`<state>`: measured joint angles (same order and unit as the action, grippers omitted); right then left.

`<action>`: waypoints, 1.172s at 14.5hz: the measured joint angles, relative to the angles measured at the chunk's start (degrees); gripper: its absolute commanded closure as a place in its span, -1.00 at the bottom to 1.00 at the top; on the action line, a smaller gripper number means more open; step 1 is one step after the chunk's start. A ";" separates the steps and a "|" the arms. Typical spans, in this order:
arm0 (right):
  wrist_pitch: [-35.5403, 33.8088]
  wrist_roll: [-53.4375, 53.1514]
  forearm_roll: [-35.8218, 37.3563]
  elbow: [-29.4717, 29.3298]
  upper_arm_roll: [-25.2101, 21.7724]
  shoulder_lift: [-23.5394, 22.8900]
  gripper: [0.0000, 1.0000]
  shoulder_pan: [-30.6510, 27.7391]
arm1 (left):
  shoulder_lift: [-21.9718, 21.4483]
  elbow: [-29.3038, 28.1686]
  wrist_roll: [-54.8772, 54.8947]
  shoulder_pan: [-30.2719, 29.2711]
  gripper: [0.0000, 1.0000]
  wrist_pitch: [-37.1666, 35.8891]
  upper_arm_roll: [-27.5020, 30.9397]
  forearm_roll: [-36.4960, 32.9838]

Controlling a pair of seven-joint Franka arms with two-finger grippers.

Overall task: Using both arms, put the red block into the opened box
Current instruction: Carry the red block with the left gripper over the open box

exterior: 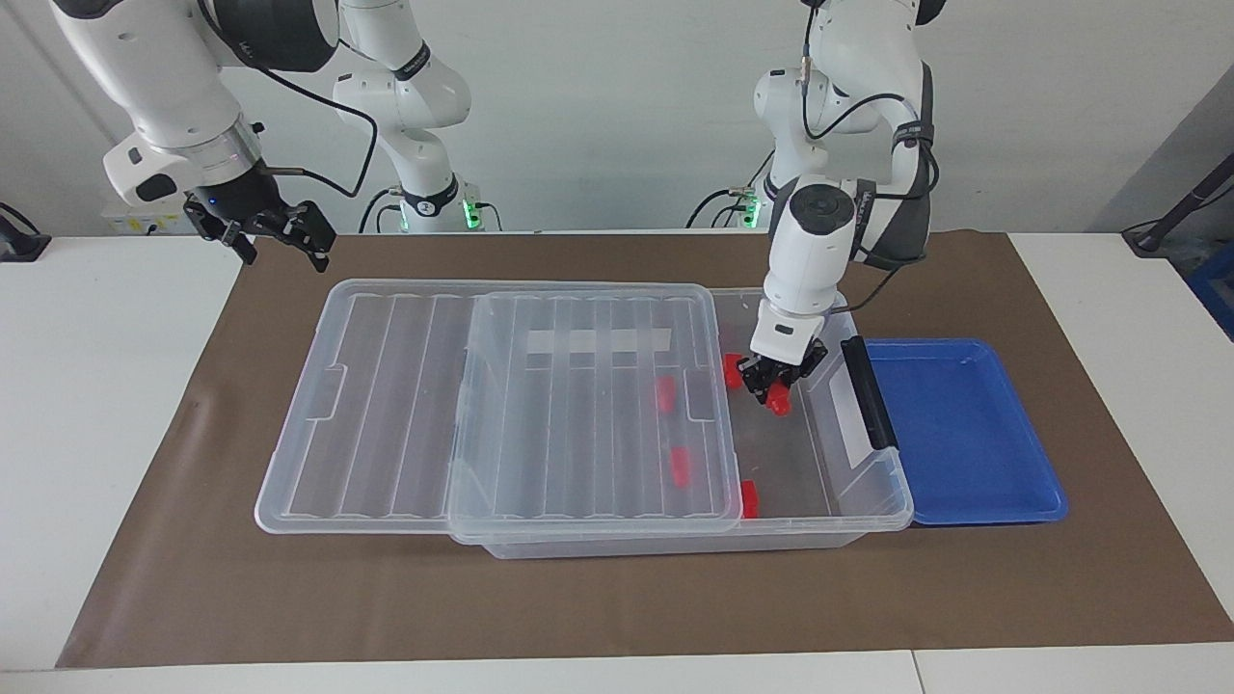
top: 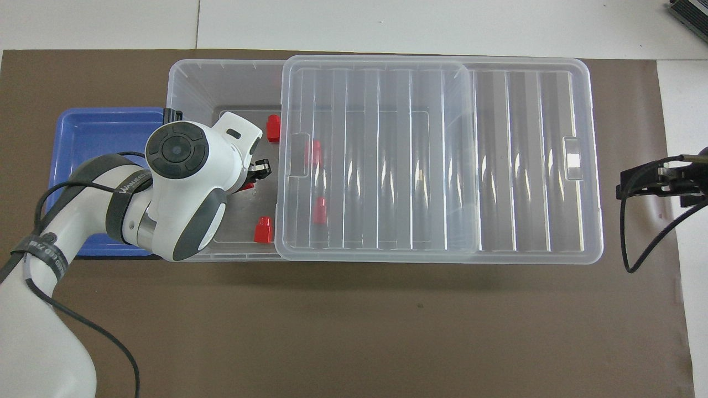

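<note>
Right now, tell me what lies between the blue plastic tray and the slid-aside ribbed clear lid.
The facing view shows the left gripper holding a red block over the clear bin's open end.

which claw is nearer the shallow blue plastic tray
Left. The left claw holds a small red plastic block over the clear box's open end beside the shallow blue plastic tray; the right claw waits at the lid's other end.

The left arm is bent steeply down from its base, its wrist tilted toward the right arm's end, and its gripper [exterior: 777, 386] is clamped on a red block [exterior: 779, 402] below the fingertips. The right arm is held raised and waiting, its gripper [exterior: 273, 239] spread wide, angled downward.
</note>
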<state>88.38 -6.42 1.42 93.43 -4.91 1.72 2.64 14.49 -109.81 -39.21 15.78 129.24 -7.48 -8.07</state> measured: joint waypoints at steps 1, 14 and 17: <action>0.00 0.00 0.00 -0.02 0.00 0.00 -1.00 0.00 | 1.02 -0.03 0.00 0.00 1.00 0.96 0.04 -0.21; 0.00 0.00 0.00 -0.03 0.00 0.01 -1.00 0.00 | 5.62 -3.61 -0.02 -0.23 -0.90 11.36 1.16 -2.21; 0.00 0.00 0.00 -0.03 0.00 0.01 -1.00 0.00 | 5.92 -3.63 -0.06 -0.36 -0.90 11.17 1.42 -2.22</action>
<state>88.39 -6.42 1.42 93.41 -4.91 1.73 2.64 20.40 -113.45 -39.27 15.42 140.42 -6.06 -10.29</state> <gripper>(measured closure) 0.000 0.154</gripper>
